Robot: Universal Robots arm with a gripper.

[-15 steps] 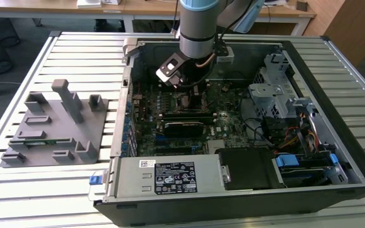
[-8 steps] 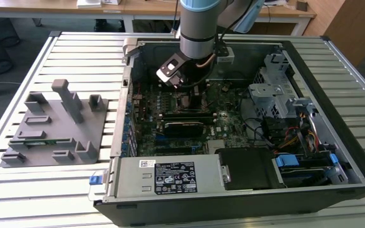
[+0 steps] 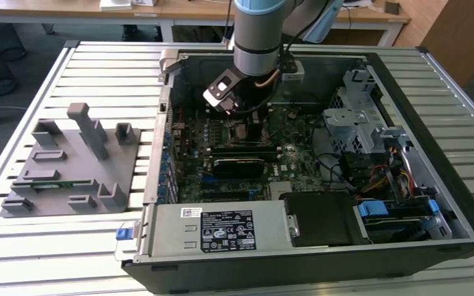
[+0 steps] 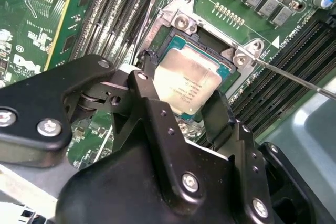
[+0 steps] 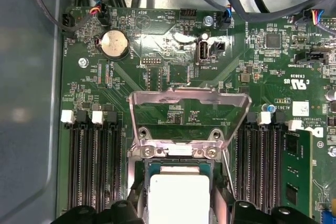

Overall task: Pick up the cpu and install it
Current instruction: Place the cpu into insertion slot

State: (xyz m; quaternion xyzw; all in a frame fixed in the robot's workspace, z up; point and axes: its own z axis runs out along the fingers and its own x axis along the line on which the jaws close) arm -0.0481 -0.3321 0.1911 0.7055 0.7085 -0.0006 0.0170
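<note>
The end effector (image 4: 182,92) is open around the cpu (image 4: 193,77), a finger beside each of two opposite edges, so the chip lies straight under it. The cpu is square, with no long axis. Its sides run in line with the socket (image 4: 181,22). The hinged metal plate (image 5: 189,121) is tipped up beyond it, with the thin lever (image 4: 296,80) to one side and memory slots (image 5: 92,166) flanking. Nothing seems to block the way.

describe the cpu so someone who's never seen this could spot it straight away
In the open computer case, find the green motherboard under the arm. In its metal socket frame is the cpu, a flat square with a pale silvery top, unlike the long black slots beside it.
</note>
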